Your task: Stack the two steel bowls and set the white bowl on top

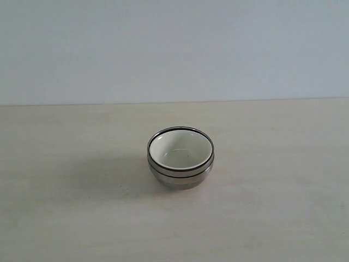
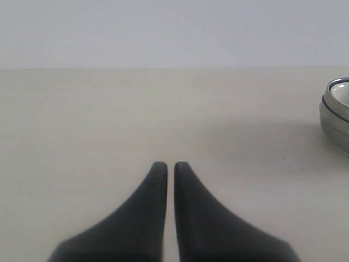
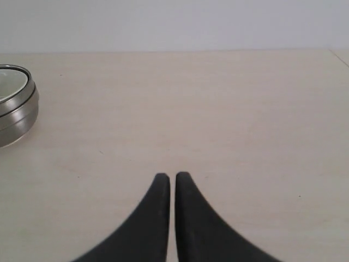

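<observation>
Stack: white bowl [image 1: 181, 150] nested atop two steel bowls [image 1: 180, 176], mid-table [image 1: 65, 218] | task looks complete | left gripper [image 2: 170, 165] pressed together, empty, well apart | right gripper [image 3: 172, 176] likewise.

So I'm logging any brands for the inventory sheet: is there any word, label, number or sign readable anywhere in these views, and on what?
None: no text, label, number or sign shows in any view.
The white bowl, the steel bowls under it, the table and both grippers, left and right, are all plain.
</observation>
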`<state>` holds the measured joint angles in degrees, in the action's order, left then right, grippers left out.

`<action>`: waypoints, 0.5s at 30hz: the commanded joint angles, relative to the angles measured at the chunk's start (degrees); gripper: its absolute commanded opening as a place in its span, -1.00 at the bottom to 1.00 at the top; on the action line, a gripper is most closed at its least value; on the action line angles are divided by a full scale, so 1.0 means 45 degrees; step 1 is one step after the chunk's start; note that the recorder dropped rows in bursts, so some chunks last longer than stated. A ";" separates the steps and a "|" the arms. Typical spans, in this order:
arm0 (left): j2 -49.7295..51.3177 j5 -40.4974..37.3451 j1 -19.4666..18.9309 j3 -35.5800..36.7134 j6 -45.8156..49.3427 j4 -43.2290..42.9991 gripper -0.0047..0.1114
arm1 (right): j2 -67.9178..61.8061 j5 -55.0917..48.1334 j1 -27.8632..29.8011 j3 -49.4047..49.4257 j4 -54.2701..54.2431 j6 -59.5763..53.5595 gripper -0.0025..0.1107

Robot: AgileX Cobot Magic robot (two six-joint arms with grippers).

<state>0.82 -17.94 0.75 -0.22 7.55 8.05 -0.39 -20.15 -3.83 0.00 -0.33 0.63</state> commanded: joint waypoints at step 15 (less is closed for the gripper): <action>-0.0094 0.0023 -0.0042 0.0050 -0.0117 0.0107 -0.85 | 0.0088 0.0029 0.0093 0.0000 0.0073 0.0098 -0.96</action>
<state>0.82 -17.94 0.75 -0.22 7.55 8.05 -0.30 -20.20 -3.71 0.01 -0.33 0.75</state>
